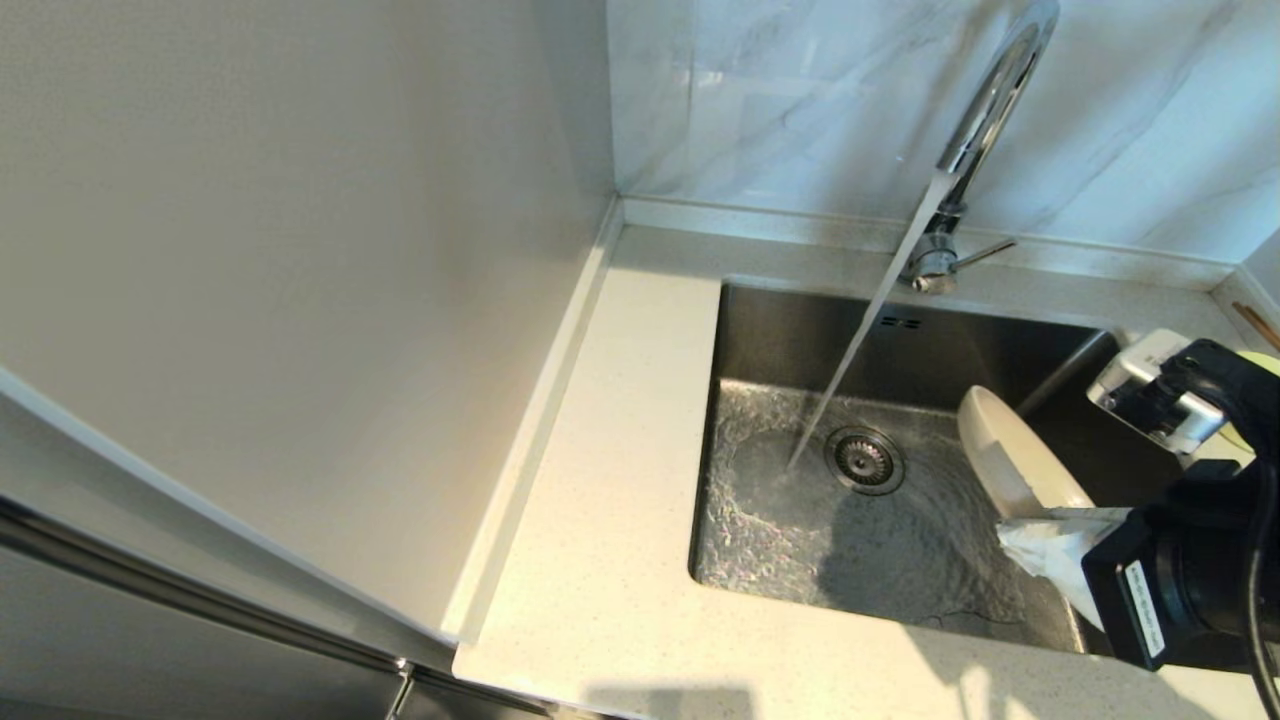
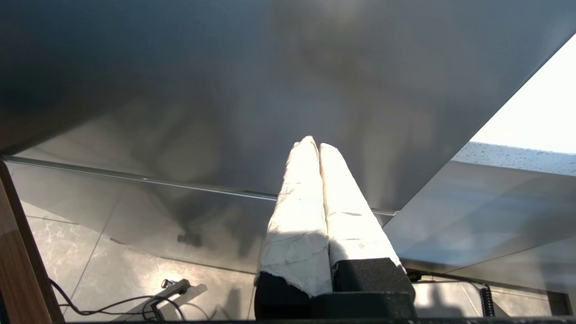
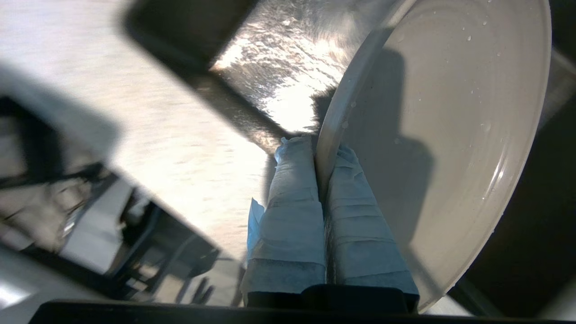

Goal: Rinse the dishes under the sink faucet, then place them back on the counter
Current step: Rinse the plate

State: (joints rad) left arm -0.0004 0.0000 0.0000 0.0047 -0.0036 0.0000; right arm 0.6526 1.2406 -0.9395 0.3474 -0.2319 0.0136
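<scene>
Water pours from the chrome faucet [image 1: 985, 110] in a slanted stream [image 1: 850, 370] and lands just left of the drain strainer [image 1: 865, 460] in the steel sink [image 1: 800, 340]. My right gripper [image 1: 1040, 530] [image 3: 320, 149] is shut on the rim of the cream-white plate [image 1: 1015, 455] [image 3: 450, 112]. It holds the plate tilted on edge at the sink's right side, apart from the stream, with a few drops on its face. A pale-yellow bowl [image 1: 1262, 365] peeks out behind the right arm. My left gripper [image 2: 315, 145] is shut on nothing, low beside a grey panel.
The speckled counter [image 1: 620, 500] runs left of and in front of the sink, with a raised back edge. A white wall panel stands at the left and marble tiles behind. The faucet's thin lever [image 1: 985, 252] sticks out to the right. Cables lie on the floor [image 2: 135, 306].
</scene>
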